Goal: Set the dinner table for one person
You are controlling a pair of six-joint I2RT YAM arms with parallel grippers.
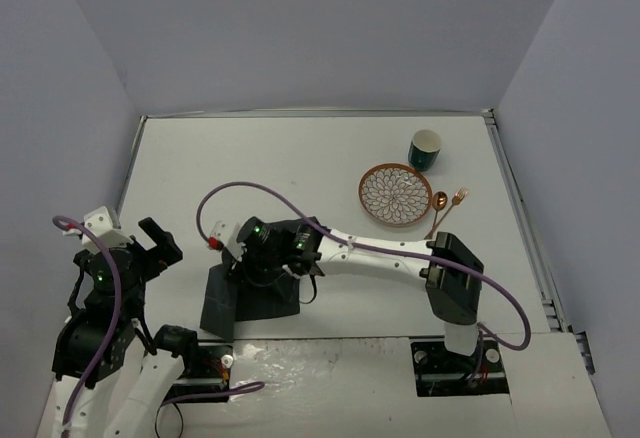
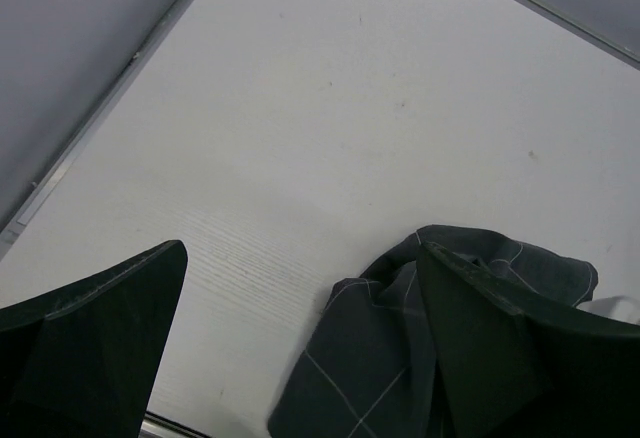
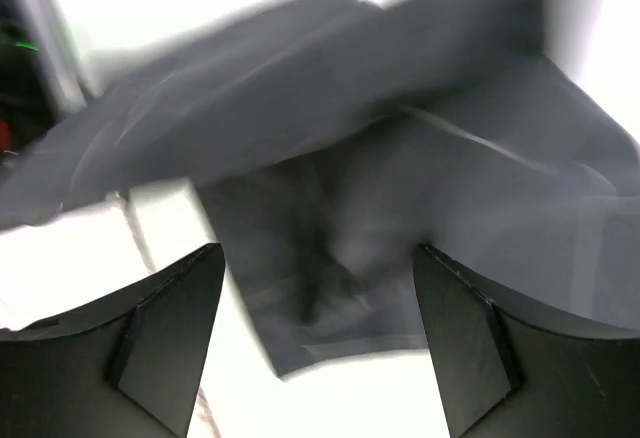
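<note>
My right claw (image 1: 255, 263) hung low over the dark checked cloth mat (image 1: 225, 303), its two fingers spread wide. From its own camera the right claw (image 3: 318, 250) showed the mat (image 3: 400, 158) filling the gap between the fingers and running beyond both of them. That picture was smeared, so I could not tell whether either fingertip touched the fabric. The mat lay rumpled and folded under this claw, on the near part of the dinner table (image 1: 300, 158), with one flat corner reaching out to the claw's left towards the near edge.

Well off to this claw's right stood the patterned plate (image 1: 395, 195). The copper spoon (image 1: 437, 208) and copper fork (image 1: 457, 201) lay side by side just to the right of the plate. The green cup (image 1: 425, 148) sat upright farther back from them.

My left claw (image 1: 163, 238) was raised above the table's near left side, fingers spread and gripping nothing. Through its wrist camera the left claw (image 2: 300, 248) looked down on the bare white tabletop (image 2: 350, 108). The mat (image 2: 380, 358) lay bunched below it, nearer its right finger (image 2: 480, 348) than its left, and clear of both.
</note>
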